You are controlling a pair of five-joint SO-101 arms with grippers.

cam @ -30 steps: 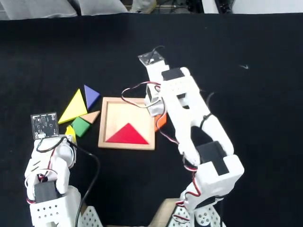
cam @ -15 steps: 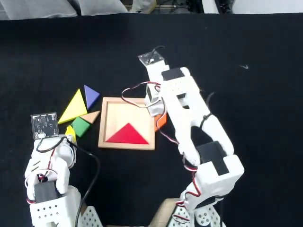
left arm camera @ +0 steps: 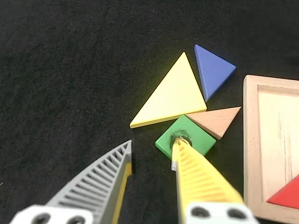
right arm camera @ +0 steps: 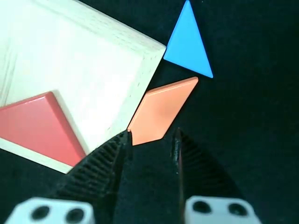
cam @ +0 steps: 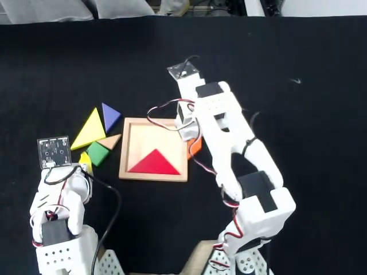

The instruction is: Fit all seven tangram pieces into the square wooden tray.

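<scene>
The square wooden tray [cam: 153,121] is pale, grained wood with a raised rim, lying on a black cloth-covered table [cam: 298,149]. A flat red triangle [cam: 153,163] sits inside it, long edge along the tray's near rim. Left of the tray is a loose cluster of smooth painted pieces: a large yellow triangle [left arm camera: 173,95], a dark blue triangle [left arm camera: 212,70] beyond it, a small bare-wood triangle [left arm camera: 217,120] whose point nearly meets the tray's left rim, and a green square [left arm camera: 201,137] just beside that. Against the tray's right side lies an orange parallelogram [right arm camera: 161,109], one end close to the tray's corner, with a light blue triangle [right arm camera: 189,44] just past it. From the high view the right arm's white body covers most of those two, leaving an orange sliver showing. The left gripper [left arm camera: 153,142] hangs left of the tray with its jaws parted; it has one ribbed grey finger, and a yellow finger whose tip overlaps the green square, though contact is unclear. That arm is folded close over its base. The right gripper [right arm camera: 151,134], with black ridged fingers spread apart and holding nothing, hovers above the parallelogram's near end, its arm stretched along the tray's right side with the wrist bent downward.
</scene>
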